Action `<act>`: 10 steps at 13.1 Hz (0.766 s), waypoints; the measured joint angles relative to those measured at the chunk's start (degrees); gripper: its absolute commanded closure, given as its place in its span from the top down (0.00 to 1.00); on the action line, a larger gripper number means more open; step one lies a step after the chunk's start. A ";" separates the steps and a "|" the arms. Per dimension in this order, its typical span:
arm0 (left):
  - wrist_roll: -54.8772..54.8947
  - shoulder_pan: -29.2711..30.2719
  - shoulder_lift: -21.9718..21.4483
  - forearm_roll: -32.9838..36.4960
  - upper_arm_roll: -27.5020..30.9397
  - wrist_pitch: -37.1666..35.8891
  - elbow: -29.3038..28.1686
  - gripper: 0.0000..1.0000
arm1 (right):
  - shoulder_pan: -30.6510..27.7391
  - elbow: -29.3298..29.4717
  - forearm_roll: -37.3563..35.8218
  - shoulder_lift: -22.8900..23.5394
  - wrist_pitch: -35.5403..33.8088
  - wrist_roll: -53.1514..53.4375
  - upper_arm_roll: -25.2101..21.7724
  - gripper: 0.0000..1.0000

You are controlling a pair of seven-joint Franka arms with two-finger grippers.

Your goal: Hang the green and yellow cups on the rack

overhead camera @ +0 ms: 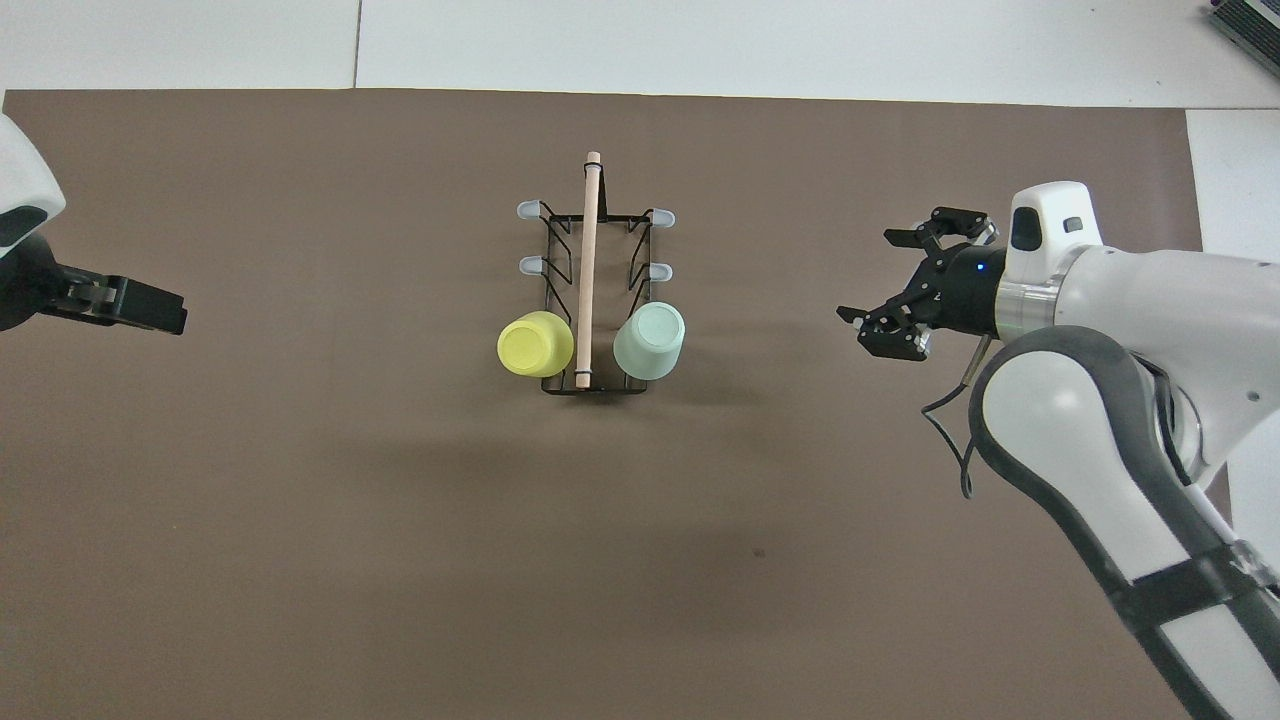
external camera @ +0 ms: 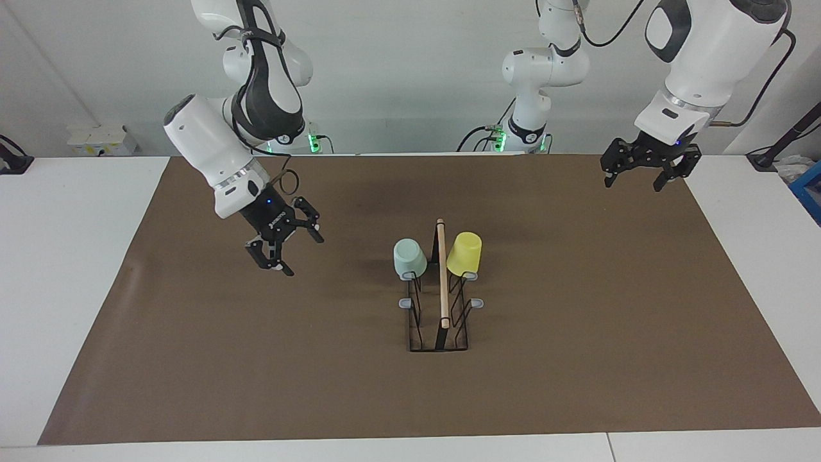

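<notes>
Two cups hung mouth-down on the rack (external camera: pixel 440 301), which stood near the middle of the brown mat (external camera: pixel 192 359) that covered most of the white desk (external camera: pixel 58 269). The mint green cup (external camera: pixel 409 258) sat on a prong on the side toward the right arm's end of the desk, and the yellow cup (external camera: pixel 464 252) on a prong on the side toward the left arm's end. Both occupied the pair of prongs nearest the robots, one on each side of the light wooden rod (external camera: pixel 442 273) that ran along the rack's top. Four grey-tipped prongs farther from the robots stood bare.

Nothing lay on the mat between the rack and either arm. The right claw (external camera: pixel 285 244) hung in the air over bare mat toward the right arm's end, well apart from the green cup, its fingers spread and holding nothing. The left claw (external camera: pixel 643 171) hung over the mat near its edge at the left arm's end, also spread and empty, well apart from the yellow cup.

A white box (external camera: pixel 101 140) sat at the wall on the desk's edge by the right arm's end. No writing could be read on the cups or rack; a small mark on the right claw's body was too small to make out.
</notes>
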 measured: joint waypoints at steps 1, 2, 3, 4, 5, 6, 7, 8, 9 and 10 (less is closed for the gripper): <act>0.00 0.00 0.00 0.00 0.00 0.00 0.00 1.00 | -0.69 0.00 -2.84 -0.55 -2.96 4.81 -0.02 1.00; 0.00 0.00 0.00 0.00 0.00 0.00 0.00 1.00 | -1.28 0.01 -5.85 -1.08 -5.87 10.04 -0.03 1.00; 0.00 0.00 0.00 0.00 0.00 0.00 0.00 1.00 | -1.75 0.01 -8.41 -1.68 -8.63 14.78 -0.03 1.00; 0.00 0.00 0.00 0.00 0.00 0.00 0.00 1.00 | -2.17 0.02 -10.14 -2.41 -11.20 18.35 -0.04 1.00; 0.00 0.00 0.00 0.00 0.00 0.00 0.00 1.00 | -2.72 0.02 -11.39 -3.23 -13.54 20.70 -0.04 1.00; 0.00 0.00 0.00 0.00 0.00 0.00 0.00 1.00 | -3.47 0.02 -12.88 -4.07 -15.83 22.41 -0.05 1.00; 0.00 0.00 0.00 0.00 0.00 0.00 0.00 1.00 | -4.35 0.03 -14.84 -4.81 -18.12 24.15 -0.06 1.00; 0.00 0.00 0.00 0.00 0.00 0.00 0.00 1.00 | -5.20 0.06 -16.67 -5.50 -20.21 25.66 -0.08 1.00; 0.00 0.00 0.00 0.00 0.00 0.00 0.00 1.00 | -5.89 0.10 -17.95 -6.08 -22.09 26.92 -0.10 1.00; 0.00 0.00 0.00 0.00 0.00 0.00 0.00 1.00 | -6.49 0.18 -18.47 -6.60 -23.99 28.33 -0.11 1.00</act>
